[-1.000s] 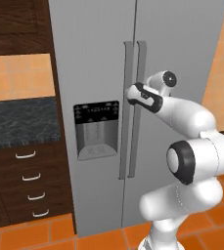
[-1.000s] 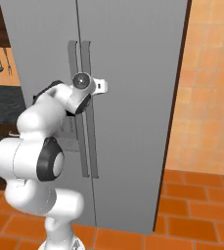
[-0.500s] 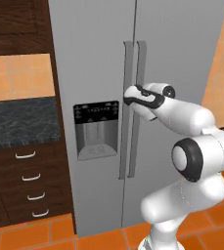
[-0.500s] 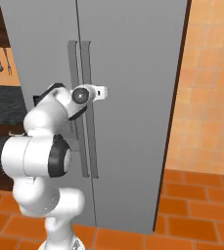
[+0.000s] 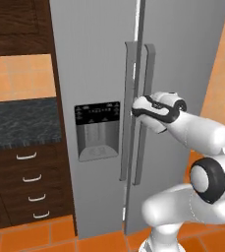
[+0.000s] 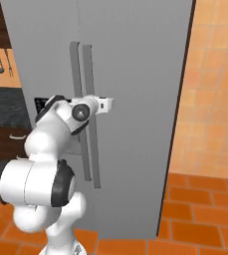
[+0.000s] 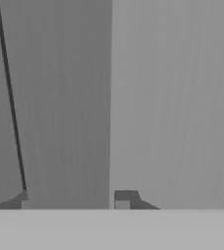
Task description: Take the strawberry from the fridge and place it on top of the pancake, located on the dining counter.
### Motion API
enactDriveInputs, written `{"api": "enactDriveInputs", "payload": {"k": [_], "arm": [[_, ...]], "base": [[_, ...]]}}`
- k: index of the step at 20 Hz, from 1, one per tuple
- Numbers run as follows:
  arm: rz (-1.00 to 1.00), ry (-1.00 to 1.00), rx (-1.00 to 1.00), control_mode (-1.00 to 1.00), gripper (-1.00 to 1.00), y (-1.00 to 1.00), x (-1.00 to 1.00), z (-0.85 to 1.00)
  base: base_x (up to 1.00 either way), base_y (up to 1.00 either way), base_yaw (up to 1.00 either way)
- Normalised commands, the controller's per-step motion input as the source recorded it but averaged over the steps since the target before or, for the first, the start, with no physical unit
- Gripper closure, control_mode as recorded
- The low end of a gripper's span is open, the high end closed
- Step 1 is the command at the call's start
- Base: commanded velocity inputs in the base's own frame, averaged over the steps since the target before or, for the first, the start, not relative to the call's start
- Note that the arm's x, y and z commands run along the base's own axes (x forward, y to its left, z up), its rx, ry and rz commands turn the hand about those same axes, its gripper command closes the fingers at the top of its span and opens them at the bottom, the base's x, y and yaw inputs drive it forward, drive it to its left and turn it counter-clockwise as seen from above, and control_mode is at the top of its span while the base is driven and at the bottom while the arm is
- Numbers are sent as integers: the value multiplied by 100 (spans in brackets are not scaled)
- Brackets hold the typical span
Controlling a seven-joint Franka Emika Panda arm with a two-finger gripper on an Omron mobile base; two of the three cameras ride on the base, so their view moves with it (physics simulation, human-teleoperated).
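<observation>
Left base view: gripper [image 5: 136,106] sits at the right-hand door handle [image 5: 142,113] of the fridge [image 5: 94,74], at mid height, right of the black dispenser panel [image 5: 97,131]; the right-hand door is slightly ajar.
Right base view: arm reaches in from the left, hand pressed up to the pair of handles; right-hand door slightly open.
Hand view: close grey door surface with a dark vertical seam on the left; finger tips [image 7: 125,196] low in frame.
Grip: whether the jaws are clamped on the handle or apart, I cannot tell.
Strawberry: presumably inside the barely open fridge.
Progress: early; the rest of the door opening, picking, carrying and placing on the pancake all remain.
</observation>
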Motion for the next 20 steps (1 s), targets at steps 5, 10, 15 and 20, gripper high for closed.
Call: {"api": "enactDriveInputs", "payload": {"k": [5,10,15,20], "arm": [[0,32,1,-100,100,-92,-100,23],[0,38,1,-100,100,-100,-100,36],[1,22,5,-100,100,-100,-100,2],[2,-2,22,-100,100,-100,-93,-2]], "base": [[0,0,0],[0,0,0],[0,0,0],[0,0,0]]}}
